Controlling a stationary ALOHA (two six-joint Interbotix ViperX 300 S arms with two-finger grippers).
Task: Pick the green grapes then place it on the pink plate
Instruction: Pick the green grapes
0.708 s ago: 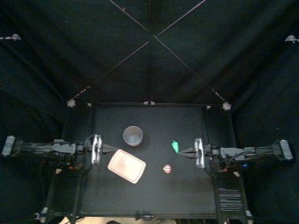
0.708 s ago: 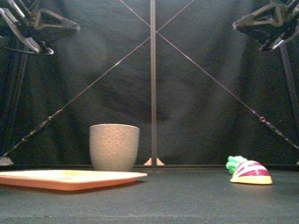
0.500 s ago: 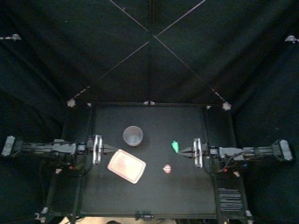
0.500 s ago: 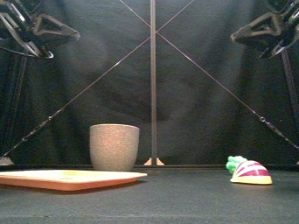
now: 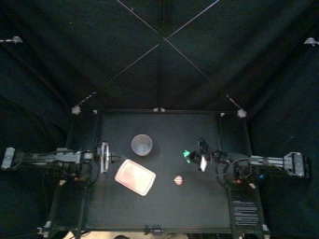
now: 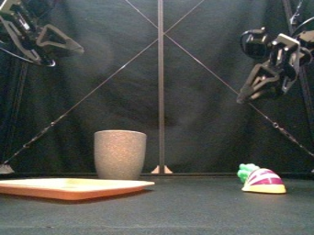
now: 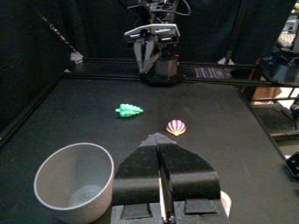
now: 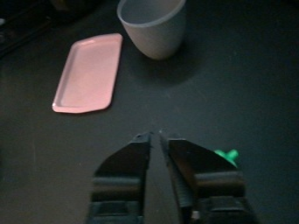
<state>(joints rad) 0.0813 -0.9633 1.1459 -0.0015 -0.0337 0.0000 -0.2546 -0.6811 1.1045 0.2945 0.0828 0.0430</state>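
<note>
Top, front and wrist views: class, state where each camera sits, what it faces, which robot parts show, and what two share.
Top: high above, looking down on table; left arm, right arm.
Front: table's front edge, level toward back; both arms above.
Left wrist: faces right arm; left claw.
Right wrist: looks down at pink tray; right claw.
Shared: both wrists show grey cup.

Green grapes clear all round on open surface; striped toy near, apart. Tall grey cup stands just behind pink plate; plate top bare, reachable from above.
</note>
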